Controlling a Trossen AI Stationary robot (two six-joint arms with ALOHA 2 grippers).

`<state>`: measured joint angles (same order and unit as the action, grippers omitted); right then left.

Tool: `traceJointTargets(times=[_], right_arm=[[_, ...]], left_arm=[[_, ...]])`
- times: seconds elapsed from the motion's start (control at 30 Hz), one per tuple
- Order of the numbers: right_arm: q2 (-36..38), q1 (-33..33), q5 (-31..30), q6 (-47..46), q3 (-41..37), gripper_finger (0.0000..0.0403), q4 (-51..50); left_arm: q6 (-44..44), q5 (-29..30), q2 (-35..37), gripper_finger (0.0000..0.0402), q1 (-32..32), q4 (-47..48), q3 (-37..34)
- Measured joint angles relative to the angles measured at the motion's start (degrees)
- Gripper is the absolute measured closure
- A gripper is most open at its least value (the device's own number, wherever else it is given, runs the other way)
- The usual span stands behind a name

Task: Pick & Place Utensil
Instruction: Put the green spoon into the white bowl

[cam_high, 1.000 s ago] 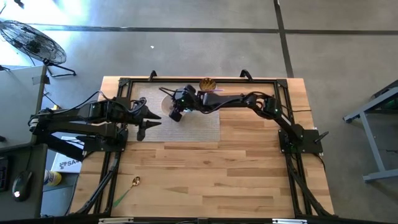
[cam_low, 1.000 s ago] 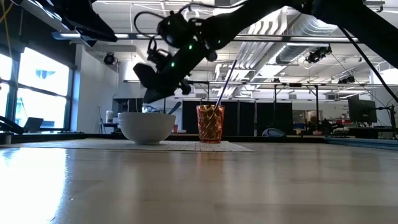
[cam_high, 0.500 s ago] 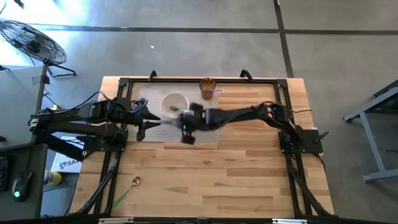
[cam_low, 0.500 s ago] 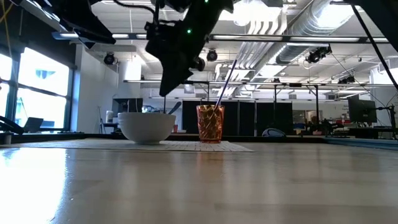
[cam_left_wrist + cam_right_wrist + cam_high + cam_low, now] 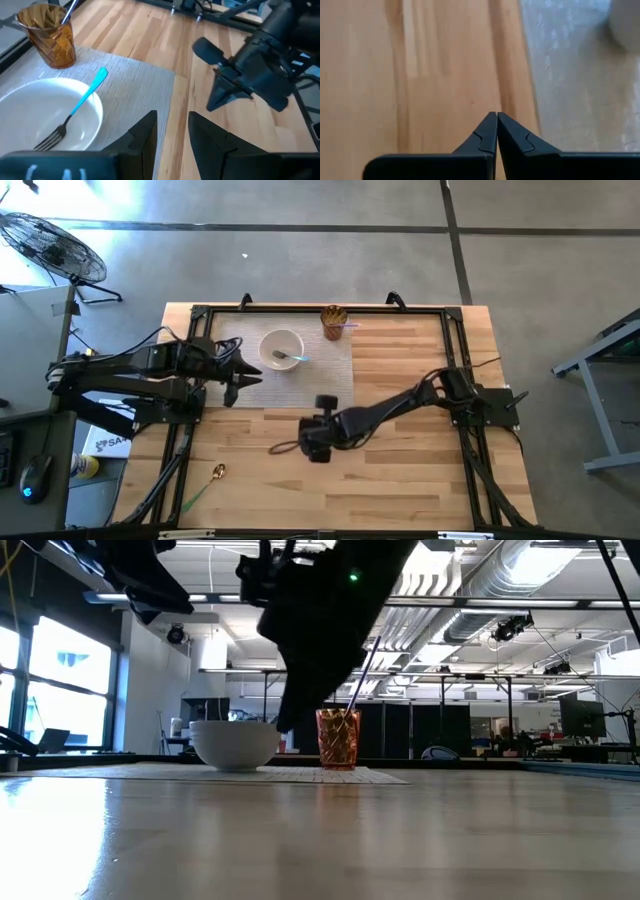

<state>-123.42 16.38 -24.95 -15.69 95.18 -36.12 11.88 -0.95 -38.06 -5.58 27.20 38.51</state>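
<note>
Fork [image 5: 284, 358] lies in the bowl [image 5: 270, 340] on the mat; spoon [image 5: 218, 472] remains at the tabletop's [image 5: 400, 480] near-left corner. My right hand [image 5: 318, 442], pinched empty, hangs mid-table; left hand [image 5: 236, 376], narrowly parted, waits beside the bowl. Next I judge: reach the spoon and spread before descending.

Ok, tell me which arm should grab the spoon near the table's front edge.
Left, probably: its gripper hangs empty on the spoon's side of the table, and its jaws are already parted. The left gripper waits by the bowl.
</note>
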Motion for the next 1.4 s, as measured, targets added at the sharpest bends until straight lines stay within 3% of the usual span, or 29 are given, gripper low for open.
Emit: traceJointTargets(times=[0.1, 0.2, 0.33, 0.47, 0.63, 0.9, 1.1, 1.4], right_arm=[[0.0, 1.1, -0.1, -0.9, -0.6, 0.0398, -0.5], [0.0, 1.4, -1.2, -0.9, -0.5, 0.0401, 0.0], [0.1, 1.7, -3.6, -0.9, -0.5, 0.0399, -0.4], [0.2, 1.7, -3.0, -0.8, -0.5, 0.04, -4.3], [0.2, 1.6, -2.4, -3.2, -0.5, 0.0399, -10.3], [2.6, 0.8, -2.4, -6.3, -0.4, 0.0401, -17.0], [7.6, 0.6, -4.8, -6.5, -0.4, 0.0401, -16.8], [10.9, 0.5, -4.9, -4.1, -0.4, 0.04, -16.4]], left_arm=[[0.1, -1.6, -2.3, 0.0293, 0.0, -2.2, -0.8], [1.5, -8.1, -4.7, 0.0293, 0.6, -3.9, -0.8], [2.7, -12.3, -6.5, 0.0293, 6.1, -5.0, -0.8], [6.1, -7.7, -7.0, 0.0293, 15.5, -4.9, -0.8], [12.0, 5.3, -7.3, 0.0293, 30.0, -4.6, -0.8], [27.3, 20.3, -10.3, 0.0293, 48.6, 5.2, -0.8], [33.2, 20.5, -14.9, 0.0293, 54.1, 7.5, -0.8], [37.8, 17.0, -19.1, 0.0293, 53.8, 5.6, -0.8]])
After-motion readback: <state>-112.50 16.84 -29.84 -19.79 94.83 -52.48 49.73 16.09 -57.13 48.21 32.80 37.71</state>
